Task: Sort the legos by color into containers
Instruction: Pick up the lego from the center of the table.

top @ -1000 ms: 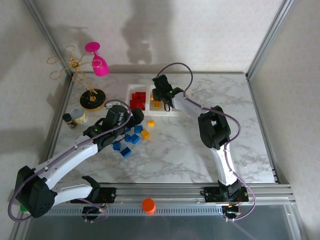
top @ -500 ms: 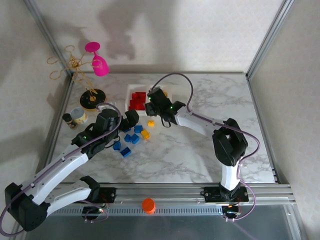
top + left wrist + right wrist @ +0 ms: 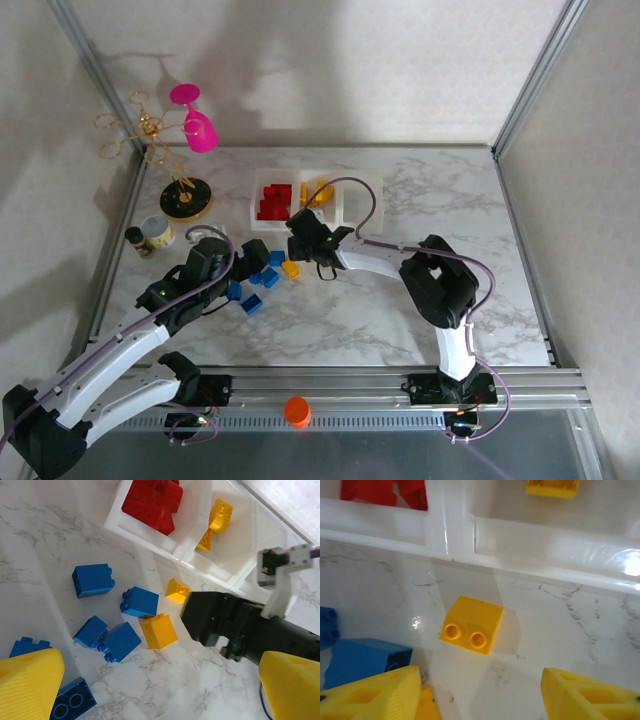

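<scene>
Right gripper (image 3: 480, 695) fingers held wide, empty, poised above small yellow brick (image 3: 472, 625) lying just in front of containers (image 3: 450, 535). Judged lined up for pick; yellow already in middle compartment (image 3: 227, 550). Left gripper (image 3: 160, 680) fingers wide, empty, held over blue bricks (image 3: 93, 580) farther in front of containers.

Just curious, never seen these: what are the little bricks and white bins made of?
The bricks look like hard, glossy moulded plastic: crisp edges, round studs, slight sheen. The bins seem milky, perhaps translucent plastic; their walls catch bright glare.
</scene>
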Controlling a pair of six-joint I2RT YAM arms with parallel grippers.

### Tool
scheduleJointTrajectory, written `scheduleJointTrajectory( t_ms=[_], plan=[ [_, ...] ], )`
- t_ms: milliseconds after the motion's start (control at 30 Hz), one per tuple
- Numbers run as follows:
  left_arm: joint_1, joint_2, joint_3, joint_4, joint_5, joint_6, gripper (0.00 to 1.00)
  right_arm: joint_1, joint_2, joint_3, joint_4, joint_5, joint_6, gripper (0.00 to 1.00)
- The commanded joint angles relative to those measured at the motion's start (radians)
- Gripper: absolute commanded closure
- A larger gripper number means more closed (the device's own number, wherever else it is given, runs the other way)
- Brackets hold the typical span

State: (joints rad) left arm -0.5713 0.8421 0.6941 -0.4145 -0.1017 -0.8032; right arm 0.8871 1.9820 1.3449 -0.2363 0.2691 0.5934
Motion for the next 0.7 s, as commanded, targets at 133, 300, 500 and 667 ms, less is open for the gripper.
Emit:
scheduleJointTrajectory(
  t_ms=[133,300,500,667],
  plan=[
    [0.01,-0.013,-0.015,-0.011,-0.026,-0.013,0.0,0.009,0.099,0.094,0.011,0.064,0.087,0.38],
    [0.011,0.0,-0.017,-0.001,-0.021,-0.007,0.0,0.008,0.151,0.133,-0.003,0.08,0.087,0.44],
    [0.011,0.003,-0.018,0.002,-0.016,0.002,0.0,0.009,0.17,0.15,-0.028,0.104,0.057,0.56],
    [0.009,-0.001,-0.022,0.0,-0.01,-0.002,0.0,0.01,0.136,0.121,-0.026,0.102,0.047,0.64]
  ],
)
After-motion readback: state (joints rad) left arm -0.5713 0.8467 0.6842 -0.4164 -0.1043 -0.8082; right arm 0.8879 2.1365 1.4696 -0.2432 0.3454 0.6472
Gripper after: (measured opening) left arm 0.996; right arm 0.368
